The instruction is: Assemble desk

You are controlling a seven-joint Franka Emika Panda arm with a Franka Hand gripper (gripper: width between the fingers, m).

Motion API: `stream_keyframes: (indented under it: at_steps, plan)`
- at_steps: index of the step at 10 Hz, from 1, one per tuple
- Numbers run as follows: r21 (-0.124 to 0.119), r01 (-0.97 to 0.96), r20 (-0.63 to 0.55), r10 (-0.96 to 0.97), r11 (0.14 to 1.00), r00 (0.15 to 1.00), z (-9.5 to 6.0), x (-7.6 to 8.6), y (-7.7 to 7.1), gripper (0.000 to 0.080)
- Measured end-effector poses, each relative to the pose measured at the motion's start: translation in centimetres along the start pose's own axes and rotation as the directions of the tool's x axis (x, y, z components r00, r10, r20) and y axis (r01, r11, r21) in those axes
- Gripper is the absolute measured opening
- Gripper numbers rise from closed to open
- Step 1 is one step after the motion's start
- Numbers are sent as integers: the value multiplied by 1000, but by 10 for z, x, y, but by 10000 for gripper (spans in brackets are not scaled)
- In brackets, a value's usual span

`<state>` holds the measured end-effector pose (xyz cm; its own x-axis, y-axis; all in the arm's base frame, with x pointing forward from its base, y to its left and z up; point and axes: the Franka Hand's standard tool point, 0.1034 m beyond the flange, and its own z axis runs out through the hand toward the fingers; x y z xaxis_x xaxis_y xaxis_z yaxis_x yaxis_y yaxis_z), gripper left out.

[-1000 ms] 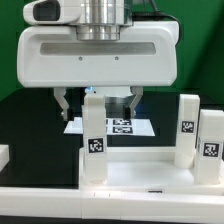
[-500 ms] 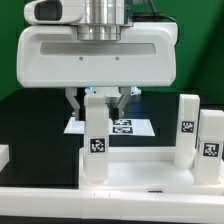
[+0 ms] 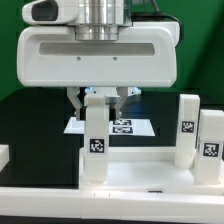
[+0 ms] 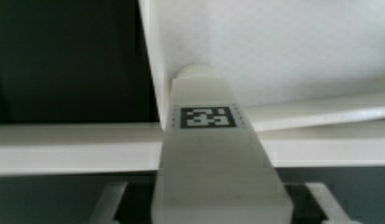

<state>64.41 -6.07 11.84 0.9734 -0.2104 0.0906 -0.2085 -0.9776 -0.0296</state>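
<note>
A white square-section leg (image 3: 95, 140) with a black-and-white tag stands upright at a corner of the white rimmed desk panel (image 3: 140, 172). My gripper (image 3: 96, 100) hangs straight above it, one finger on each side of the leg's top, shut on it. In the wrist view the leg (image 4: 210, 150) fills the middle, with the fingers (image 4: 114, 205) pale at either side, the gripper (image 4: 210, 207) around it, and the panel (image 4: 260, 60) beyond.
Two more tagged white legs (image 3: 187, 125) (image 3: 211, 140) stand upright at the exterior view's right. The marker board (image 3: 132, 127) lies on the black table behind the panel. A small white part (image 3: 3, 155) sits at the exterior view's left edge.
The fingers have closed inward from a wide spread onto the top of the leg. The leg and the hand have stayed in place.
</note>
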Motion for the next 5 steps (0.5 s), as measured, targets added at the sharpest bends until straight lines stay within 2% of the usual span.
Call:
stream_keyframes:
  at_steps: [2, 5]
  plan:
    - [0, -215, -4, 215, 977, 976, 1, 0, 1, 288]
    - [4, -522, -8, 522, 853, 853, 1, 0, 1, 288]
